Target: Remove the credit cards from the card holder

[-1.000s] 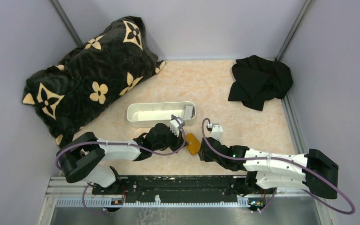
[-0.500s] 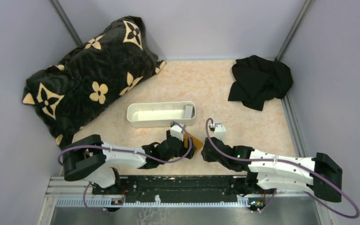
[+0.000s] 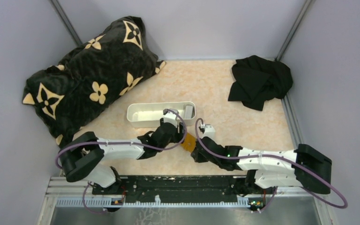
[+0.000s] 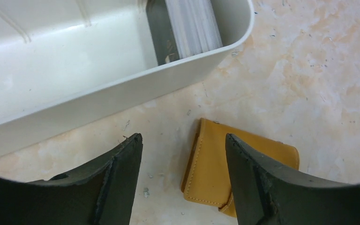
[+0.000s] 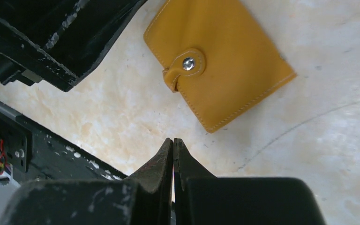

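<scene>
Between and just ahead of the left jaws, which stand wide apart and hold nothing, the closed orange-tan card holder (image 4: 236, 164) lies flat on the marbled table (image 4: 309, 70). It also lies just ahead of the right jaws, clear of them, its snap strap fastened; those jaws are pressed together and empty. Beyond the left jaws, credit cards (image 4: 190, 23) stand on edge in a white tray (image 4: 98, 101).

White-and-black left arm (image 3: 122, 150) and right arm (image 3: 267, 161), looped purple cables (image 3: 57, 158), scuffed black fingers (image 4: 117, 178)
</scene>
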Controlling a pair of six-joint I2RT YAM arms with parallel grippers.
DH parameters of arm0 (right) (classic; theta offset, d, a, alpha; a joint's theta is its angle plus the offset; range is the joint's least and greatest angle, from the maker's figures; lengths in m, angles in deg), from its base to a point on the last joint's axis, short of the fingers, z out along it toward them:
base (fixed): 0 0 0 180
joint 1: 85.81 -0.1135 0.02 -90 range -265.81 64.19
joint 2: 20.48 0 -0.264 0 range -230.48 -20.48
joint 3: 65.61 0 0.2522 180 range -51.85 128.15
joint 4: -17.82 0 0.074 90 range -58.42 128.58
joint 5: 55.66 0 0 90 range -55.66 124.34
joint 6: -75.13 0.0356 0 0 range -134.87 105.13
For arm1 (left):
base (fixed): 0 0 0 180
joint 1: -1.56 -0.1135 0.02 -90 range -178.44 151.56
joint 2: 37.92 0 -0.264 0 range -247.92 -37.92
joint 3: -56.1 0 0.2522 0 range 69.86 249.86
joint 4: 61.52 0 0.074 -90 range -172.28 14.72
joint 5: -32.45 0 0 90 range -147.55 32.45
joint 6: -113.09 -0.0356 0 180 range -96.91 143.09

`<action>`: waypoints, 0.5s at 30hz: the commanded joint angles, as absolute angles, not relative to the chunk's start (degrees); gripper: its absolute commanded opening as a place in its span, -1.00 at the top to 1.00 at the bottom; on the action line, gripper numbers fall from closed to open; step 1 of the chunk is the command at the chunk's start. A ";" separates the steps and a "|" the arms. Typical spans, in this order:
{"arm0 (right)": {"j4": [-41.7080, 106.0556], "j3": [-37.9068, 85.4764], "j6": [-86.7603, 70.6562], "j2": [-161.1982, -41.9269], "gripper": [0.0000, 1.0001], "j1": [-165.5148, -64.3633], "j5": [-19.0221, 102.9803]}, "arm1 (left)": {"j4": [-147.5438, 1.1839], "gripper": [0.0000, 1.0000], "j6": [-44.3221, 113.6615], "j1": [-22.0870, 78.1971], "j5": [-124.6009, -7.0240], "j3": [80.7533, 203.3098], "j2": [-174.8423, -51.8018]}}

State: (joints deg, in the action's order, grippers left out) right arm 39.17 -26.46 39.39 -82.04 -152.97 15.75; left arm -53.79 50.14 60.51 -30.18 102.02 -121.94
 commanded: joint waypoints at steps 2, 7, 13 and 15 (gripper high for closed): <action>29.67 -24.79 39.54 -89.05 1.00 -154.81 19.71 | -54.78 -0.41 47.04 60.62 -32.98 105.58 -125.40; 25.99 -25.72 41.55 -93.73 1.00 -155.42 21.40 | -53.80 -0.39 48.37 60.62 -35.64 105.30 -128.40; 31.07 -29.45 43.81 -88.11 1.00 -154.60 17.43 | -55.56 -0.46 48.13 60.62 -36.69 106.30 -132.31; 32.41 -31.56 43.89 -84.59 1.00 -152.67 17.65 | -56.00 -0.50 47.19 60.62 -38.14 106.91 -133.54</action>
